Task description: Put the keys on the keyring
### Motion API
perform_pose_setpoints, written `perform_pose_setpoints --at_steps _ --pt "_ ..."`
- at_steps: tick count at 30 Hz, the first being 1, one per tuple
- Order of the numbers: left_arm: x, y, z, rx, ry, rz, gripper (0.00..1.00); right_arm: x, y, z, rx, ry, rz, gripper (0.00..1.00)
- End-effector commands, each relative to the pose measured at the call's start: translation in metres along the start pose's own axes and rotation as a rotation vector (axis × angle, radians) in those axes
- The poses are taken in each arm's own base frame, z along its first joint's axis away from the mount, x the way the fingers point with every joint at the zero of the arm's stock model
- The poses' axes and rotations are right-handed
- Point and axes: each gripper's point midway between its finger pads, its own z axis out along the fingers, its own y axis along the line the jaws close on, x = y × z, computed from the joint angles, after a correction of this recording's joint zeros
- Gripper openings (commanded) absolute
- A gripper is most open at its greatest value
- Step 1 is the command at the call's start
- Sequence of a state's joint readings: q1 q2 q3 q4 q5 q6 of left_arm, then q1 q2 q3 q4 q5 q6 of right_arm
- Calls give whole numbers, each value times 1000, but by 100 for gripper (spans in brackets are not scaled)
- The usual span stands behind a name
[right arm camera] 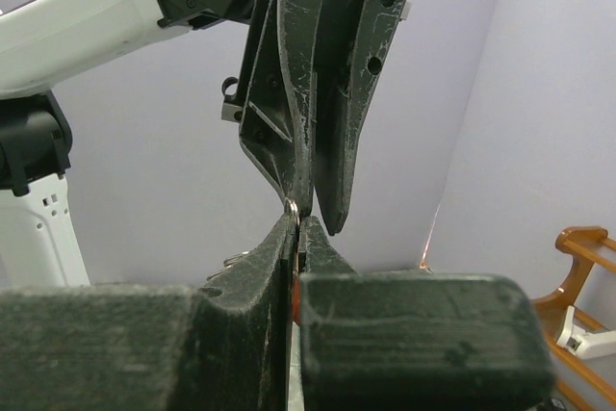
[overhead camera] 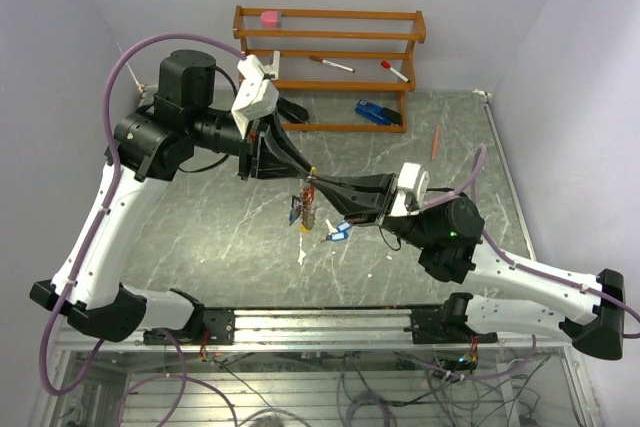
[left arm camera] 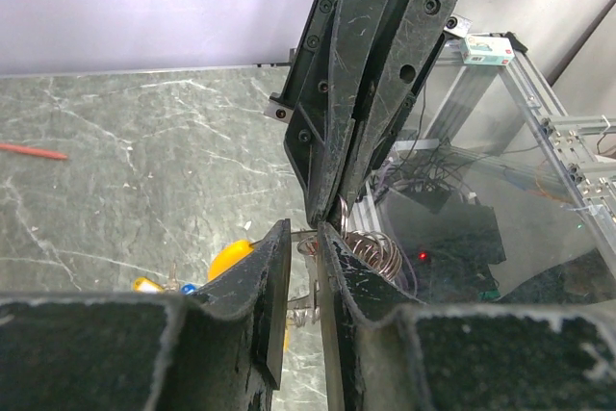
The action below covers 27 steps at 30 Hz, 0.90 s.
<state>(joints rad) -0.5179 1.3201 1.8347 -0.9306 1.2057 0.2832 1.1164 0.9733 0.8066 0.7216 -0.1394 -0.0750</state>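
Both grippers meet tip to tip above the middle of the table. My right gripper [overhead camera: 318,187] [right arm camera: 296,223] is shut, pinching a thin silvery loop of the keyring [right arm camera: 293,206] at its tips. My left gripper [overhead camera: 306,179] [left arm camera: 306,255] has its jaws narrowly apart, not yet closed on silvery keyring wire [left arm camera: 306,231] that spans the gap. A coil of rings [left arm camera: 373,251] sits just beyond. Keys [overhead camera: 306,211] with coloured tags dangle below the tips. A yellow tag [left arm camera: 231,259] shows beside my left finger. A blue-tagged key [overhead camera: 338,233] and a pale tag [overhead camera: 302,255] are lower down.
A wooden rack [overhead camera: 330,57] stands at the back with red-capped markers [overhead camera: 332,65] and a pink item [overhead camera: 270,18]. A blue stapler [overhead camera: 376,113] lies under its right end. An orange pencil [overhead camera: 436,140] lies at the right. The table's near edge has a metal rail [overhead camera: 330,322].
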Motion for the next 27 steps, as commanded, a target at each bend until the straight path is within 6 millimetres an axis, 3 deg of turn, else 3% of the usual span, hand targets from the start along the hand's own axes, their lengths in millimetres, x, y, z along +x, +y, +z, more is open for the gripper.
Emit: perform_pose_setpoints --at_steps 1,13,18,22,27 --pt "-8 -21 -5 49 -24 -3 29 -23 -13 1 57 -67 -29 0" --pt "-3 -23 -8 29 -11 -4 28 -27 -18 -1 83 -60 -44 0" --pt "-2 -21 -7 25 -15 -19 35 -27 -20 -1 87 -58 -45 0" --pt "-1 -13 -6 -2 -6 -19 39 -25 -17 2 74 -51 -40 0" --pt "5 6 -11 -121 38 32 36 -25 -15 3 63 -52 -36 0"
